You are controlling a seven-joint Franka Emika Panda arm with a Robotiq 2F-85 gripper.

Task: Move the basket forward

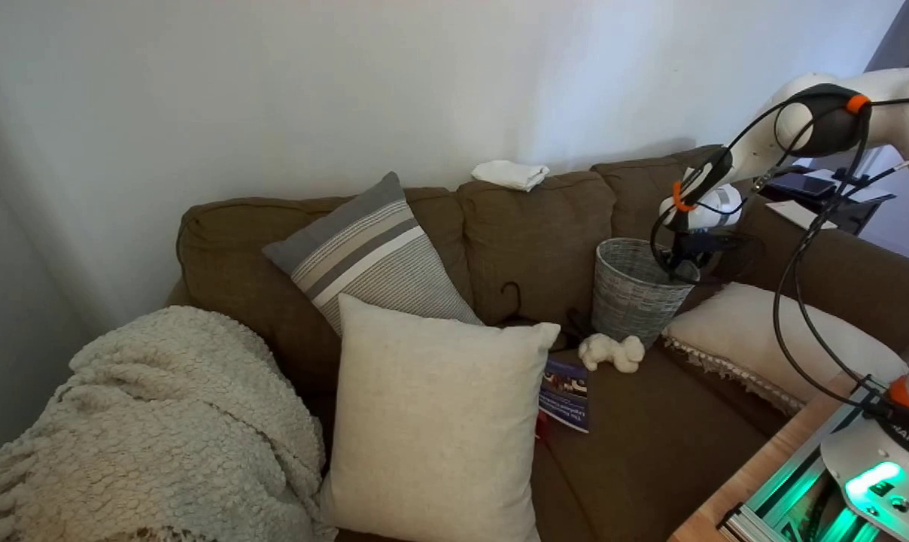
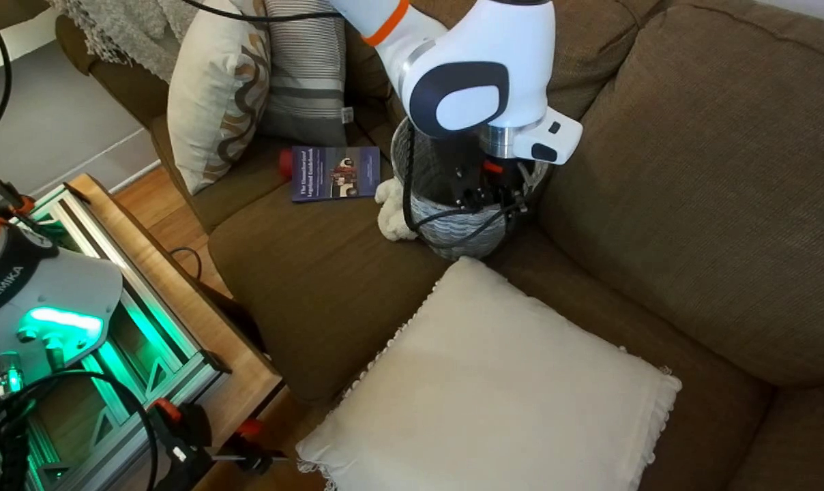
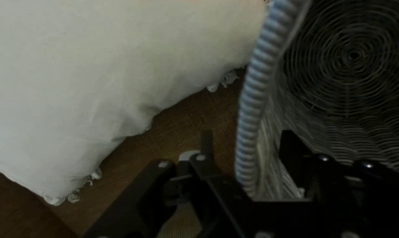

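Note:
The round grey-white woven basket (image 1: 635, 305) stands upright on the sofa seat against the back cushions. It also shows in an exterior view (image 2: 461, 235), partly hidden by the arm and its cables. In the wrist view its rim (image 3: 252, 99) runs between my fingers and its inside lies to the right. My gripper (image 3: 246, 140) is open and straddles the rim, one finger outside the basket and one inside. There is a gap between each finger and the rim. The gripper is at the basket's rim in both exterior views (image 1: 680, 263) (image 2: 492, 198).
A fringed cream pillow (image 2: 501, 395) lies close beside the basket. A white fluffy toy (image 1: 612, 352) rests at its foot. A blue book (image 2: 335, 173), a black hanger (image 1: 512, 301), a large cream pillow (image 1: 439, 421) and a striped pillow (image 1: 383, 260) are also on the sofa.

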